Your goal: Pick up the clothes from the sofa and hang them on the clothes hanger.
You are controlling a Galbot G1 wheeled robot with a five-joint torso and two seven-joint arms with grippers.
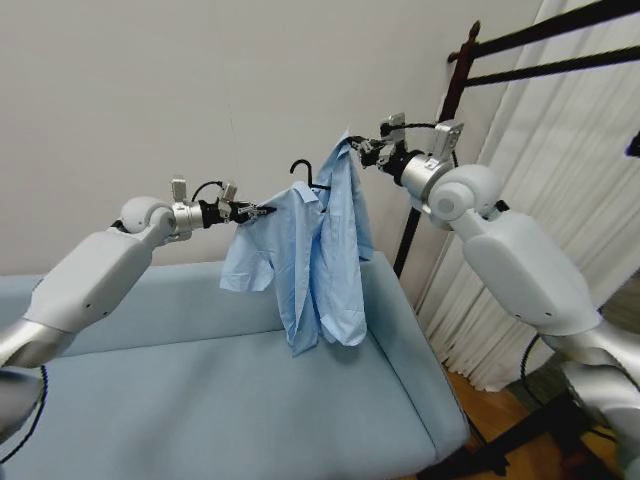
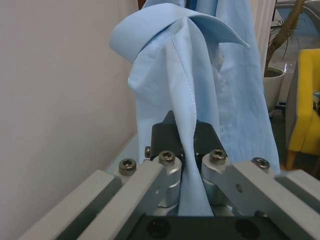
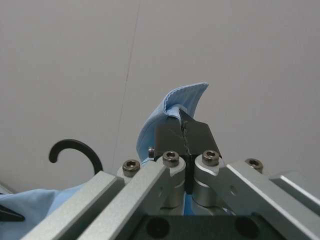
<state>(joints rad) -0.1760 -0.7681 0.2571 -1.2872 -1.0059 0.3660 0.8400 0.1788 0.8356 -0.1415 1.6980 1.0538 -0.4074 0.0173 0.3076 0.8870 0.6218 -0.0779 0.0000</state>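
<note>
The left end effector (image 1: 265,211) pinches one edge of the blue shirt (image 1: 322,262); the right end effector (image 1: 362,150) pinches another, higher up, likely to keep it spread between them above the sofa (image 1: 200,400).

- light-blue cotton shirt (image 1: 320,260) above pale-blue fabric sofa (image 1: 200,400); black hanger hook (image 1: 300,162) atop collar
- left gripper (image 1: 268,211) at shirt's L edge, right gripper (image 1: 358,150) at top R
- dark wooden coat stand (image 1: 455,85) R of sofa
</note>
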